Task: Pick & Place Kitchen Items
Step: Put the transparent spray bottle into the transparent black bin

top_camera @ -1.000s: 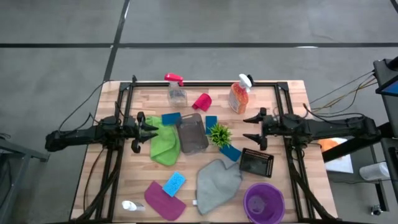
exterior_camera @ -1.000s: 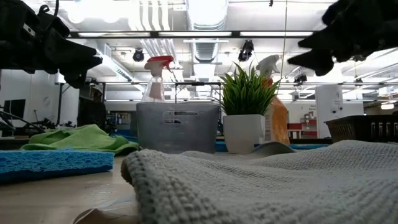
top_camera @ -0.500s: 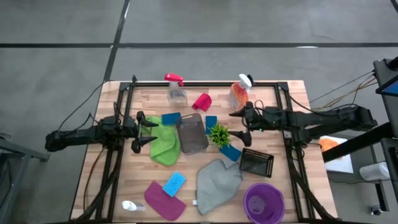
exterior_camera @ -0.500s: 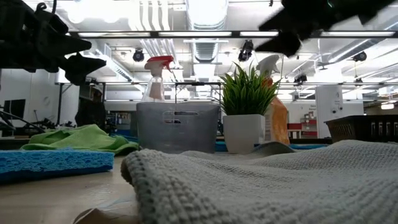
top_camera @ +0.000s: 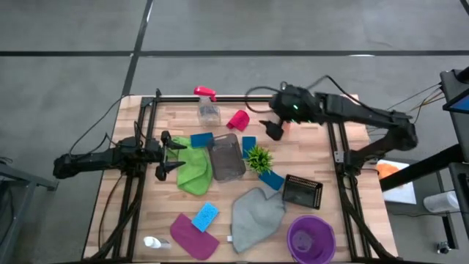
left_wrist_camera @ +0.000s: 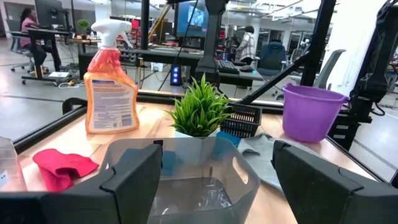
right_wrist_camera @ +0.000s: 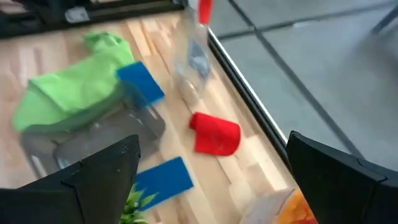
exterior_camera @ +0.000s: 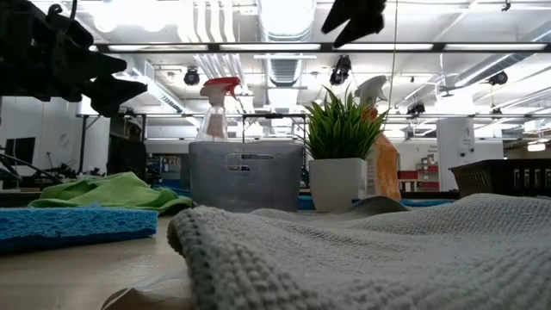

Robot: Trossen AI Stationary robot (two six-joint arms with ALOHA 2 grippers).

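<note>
Right gripper (top_camera: 272, 126), fingers spread wide and holding nothing, hangs above the far middle of the table, with the orange spray bottle (left_wrist_camera: 112, 87) under its arm at about one o'clock from the table's centre. Its wrist view looks down on the pink-red cloth (top_camera: 238, 119) lying folded, the clear spray bottle (top_camera: 208, 110) with the red trigger at twelve o'clock, and a blue sponge (right_wrist_camera: 163, 179) beside the grey bin (top_camera: 226, 156). Held high and open like this, it looks to be choosing a target, probably the pink-red cloth or the orange bottle; that is a judgement only.

Left gripper (top_camera: 167, 152) waits at nine o'clock, released and empty, level with the table and facing the grey bin, whose open top would let something be dropped in. The green cloth (top_camera: 193, 168) lies just beside it, touching the bin's left wall.

Nearer the front, the grey cloth (top_camera: 254, 215) spreads at six o'clock, with the magenta cloth (top_camera: 192, 235) and another blue sponge (top_camera: 205, 215) at seven. A purple bucket (top_camera: 311, 237) and a black basket (top_camera: 302, 192) stand at five and four o'clock, likely receivers. The spiky plant (top_camera: 259, 158) stands at the centre and may crowd any reach toward the bin.
</note>
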